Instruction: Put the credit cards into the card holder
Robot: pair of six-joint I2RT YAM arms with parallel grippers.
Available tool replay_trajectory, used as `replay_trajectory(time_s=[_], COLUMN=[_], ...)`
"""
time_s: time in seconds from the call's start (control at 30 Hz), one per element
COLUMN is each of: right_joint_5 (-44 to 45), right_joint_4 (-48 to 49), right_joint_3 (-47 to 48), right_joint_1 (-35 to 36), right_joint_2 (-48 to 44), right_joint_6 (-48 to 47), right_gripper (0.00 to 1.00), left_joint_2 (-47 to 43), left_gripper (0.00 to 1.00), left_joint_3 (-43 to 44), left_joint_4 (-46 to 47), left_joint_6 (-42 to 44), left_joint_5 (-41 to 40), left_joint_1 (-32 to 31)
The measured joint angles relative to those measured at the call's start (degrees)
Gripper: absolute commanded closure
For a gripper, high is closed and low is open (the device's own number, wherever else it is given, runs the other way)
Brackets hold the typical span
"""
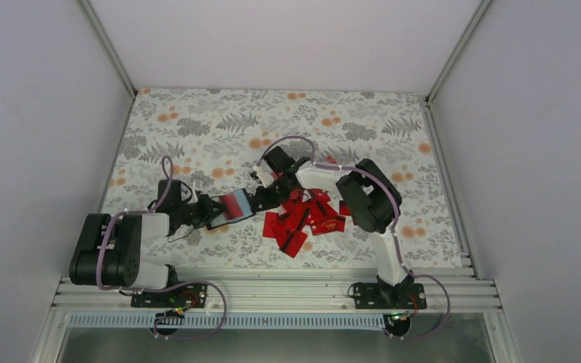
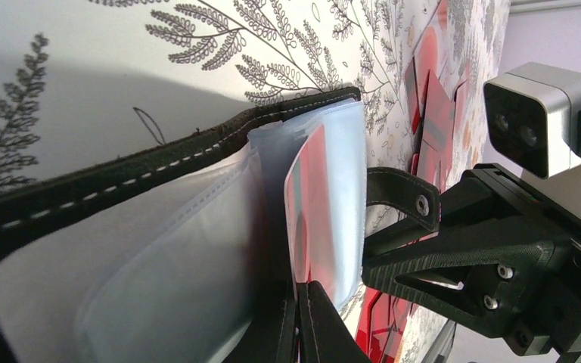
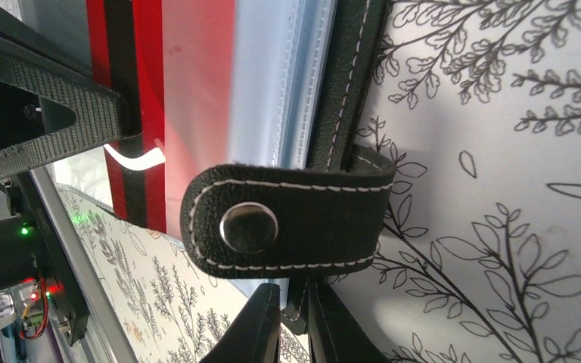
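Largest, we enter the table under a white cloth printed with grey ferns and orange flowers (image 1: 197, 128). Next come the two black-and-white arms, the left arm (image 1: 121, 246) reaching in from the left and the right arm (image 1: 367, 200) bent over the middle. Held between them is the black folding card holder with white stitching and grey-blue clear pockets (image 1: 231, 206), open with its pockets fanned. Just to its right on the cloth lies the heap of flat red plastic credit cards (image 1: 302, 223), overlapping, some with black stripes. On one of them we read gold "VIP" lettering (image 1: 333, 224). Inside the holder's pockets we record one red card with a black stripe (image 3: 166, 91), which carries a white curved mark. The black stitched snap tab (image 3: 287, 219) lies across the holder's edge, and its round metal stud (image 3: 249, 225) faces the right wrist camera. The left gripper (image 2: 300, 321) has its fingers pressed together on the red card in the holder. The right gripper (image 3: 295, 325) has its fingers drawn to a narrow gap, pinching the holder's black stitched cover just below the tab.
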Motion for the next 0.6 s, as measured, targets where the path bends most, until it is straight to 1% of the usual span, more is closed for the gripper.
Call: replay_trajectory(time_s=[0.4, 0.6], right_joint_5=[-0.81, -1.09], right_joint_4=[-0.02, -0.09], right_joint_3=[0.00, 0.00], right_joint_1=[0.00, 0.00], right_joint_2=[0.22, 0.28], right_joint_6=[0.02, 0.02], right_gripper=[0.89, 0.89], left_joint_2=[2.64, 3.21], left_gripper=[0.97, 0.95], left_joint_3=[1.92, 4.90], left_joint_4=[1.03, -2.73], left_joint_6=[-0.04, 1.03], left_joint_5=[-0.11, -1.86], left_joint_1=[-2.14, -3.80])
